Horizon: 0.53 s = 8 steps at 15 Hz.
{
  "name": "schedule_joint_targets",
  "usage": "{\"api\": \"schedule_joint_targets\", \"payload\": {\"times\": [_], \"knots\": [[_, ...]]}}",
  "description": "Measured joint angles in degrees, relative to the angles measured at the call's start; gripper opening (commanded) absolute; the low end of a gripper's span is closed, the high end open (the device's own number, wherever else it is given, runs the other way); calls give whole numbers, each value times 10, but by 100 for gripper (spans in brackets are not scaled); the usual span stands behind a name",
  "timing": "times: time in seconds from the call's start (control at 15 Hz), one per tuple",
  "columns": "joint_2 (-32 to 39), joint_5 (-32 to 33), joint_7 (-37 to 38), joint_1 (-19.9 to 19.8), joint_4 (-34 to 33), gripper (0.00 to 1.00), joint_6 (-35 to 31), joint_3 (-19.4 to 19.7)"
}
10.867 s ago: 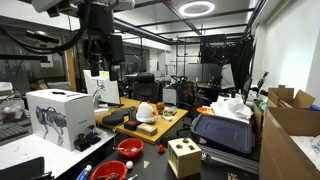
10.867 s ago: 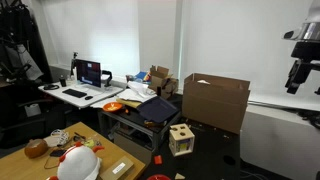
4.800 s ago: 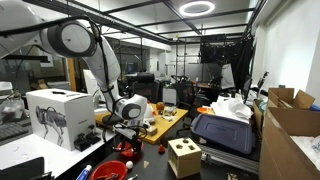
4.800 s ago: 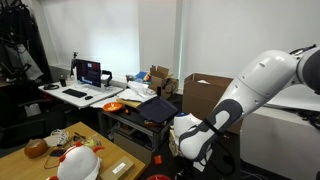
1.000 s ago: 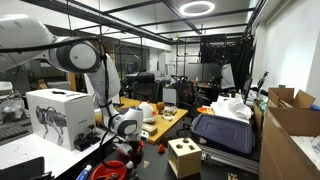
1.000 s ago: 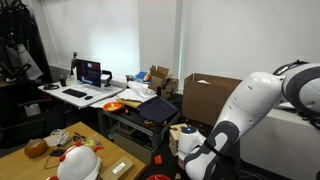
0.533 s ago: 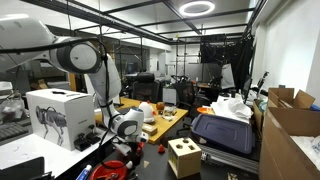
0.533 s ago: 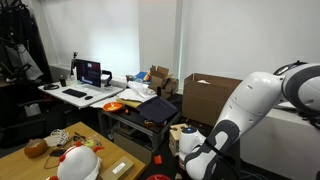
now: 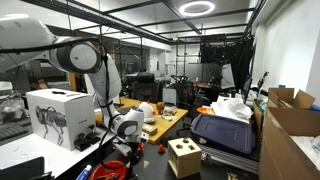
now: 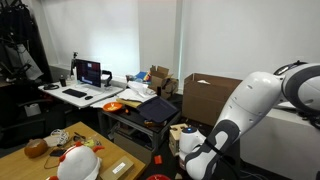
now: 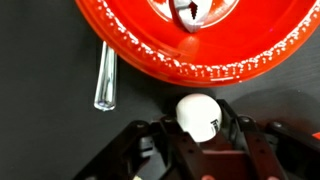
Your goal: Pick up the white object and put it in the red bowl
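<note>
Arm [image 9: 82, 55] unmoved against half-second-old frames, low over black table [image 11: 50, 120] in both exterior views. Gripper [image 11: 200, 128] fingers pinched onto white rounded object [image 11: 198, 112] — grasping it, nearest wrist camera. Object sits just short of wide red bowl with beaded rim [image 11: 150, 62] — not inside. Clear tube [image 11: 105, 75] lies on table, far end at rim.

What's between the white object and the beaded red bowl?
Only a bare strip of black surface, seen in the wrist view; the clear tube lies off to the side.
</note>
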<state>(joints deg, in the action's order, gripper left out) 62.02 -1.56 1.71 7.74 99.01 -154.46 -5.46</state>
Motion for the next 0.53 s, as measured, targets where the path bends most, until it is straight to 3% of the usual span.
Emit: {"api": "schedule_joint_targets", "payload": {"times": [0.53], "knots": [[-27, 0, 0, -3, -5, 18, 0, 1]]}}
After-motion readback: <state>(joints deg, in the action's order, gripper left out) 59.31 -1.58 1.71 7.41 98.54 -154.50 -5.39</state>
